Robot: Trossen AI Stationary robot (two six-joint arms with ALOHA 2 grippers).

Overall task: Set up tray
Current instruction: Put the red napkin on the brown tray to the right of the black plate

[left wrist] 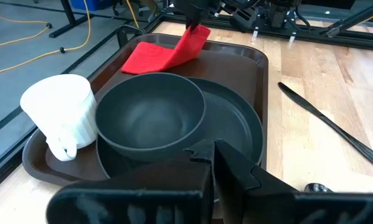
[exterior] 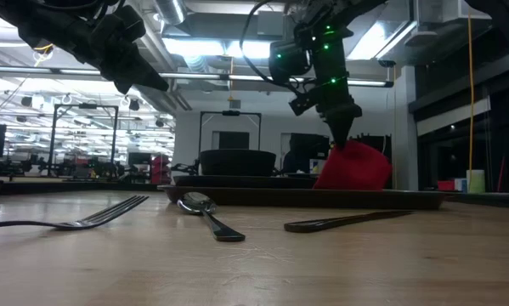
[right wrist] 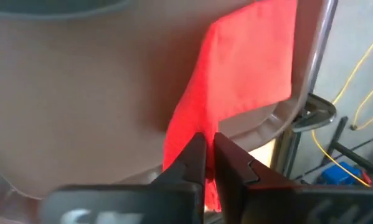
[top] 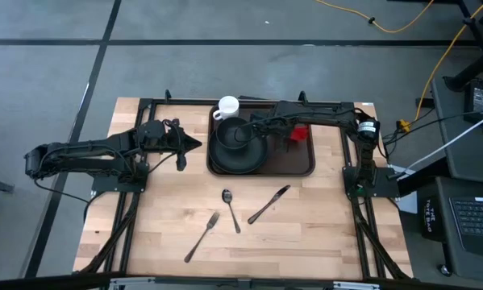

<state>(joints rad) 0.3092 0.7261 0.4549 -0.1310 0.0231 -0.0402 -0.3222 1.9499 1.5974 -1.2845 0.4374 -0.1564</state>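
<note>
Already plate (top: 239, 150), bowl (top: 235, 133), cup (top: 227, 107) sitting on tray (top: 306, 165); right gripper (right wrist: 206, 163) pinching napkin (right wrist: 248, 62) there; left gripper (top: 194, 144) closed, empty, beside tray; cutlery waiting outside tray.

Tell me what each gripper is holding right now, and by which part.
The right gripper pinches the red napkin by one raised edge, the rest draping onto the tray. The left gripper, shut beside the tray, holds nothing.
</note>
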